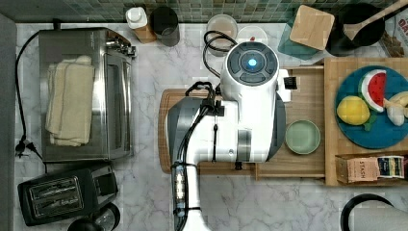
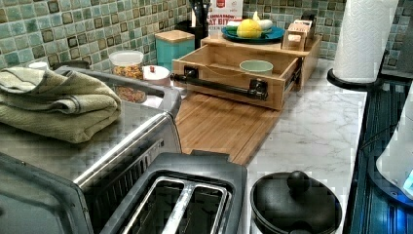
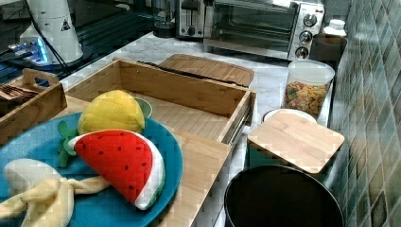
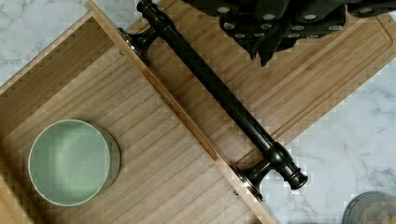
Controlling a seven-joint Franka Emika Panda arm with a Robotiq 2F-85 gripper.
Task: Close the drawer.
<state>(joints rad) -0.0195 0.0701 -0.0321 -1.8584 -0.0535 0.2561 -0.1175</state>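
The drawer is a shallow light-wood box pulled out of its shelf unit, and a pale green bowl sits inside it. A long black bar handle on two black mounts runs across the drawer's front panel. In the wrist view my gripper hangs shut and holding nothing above the cutting board, a short way in front of the handle and apart from it. In the top view my white arm covers the drawer's front end.
The cutting board lies flat in front of the drawer. A toaster oven and a black toaster stand at the top view's left. A blue plate of toy fruit tops the shelf unit. A paper towel roll stands beside it.
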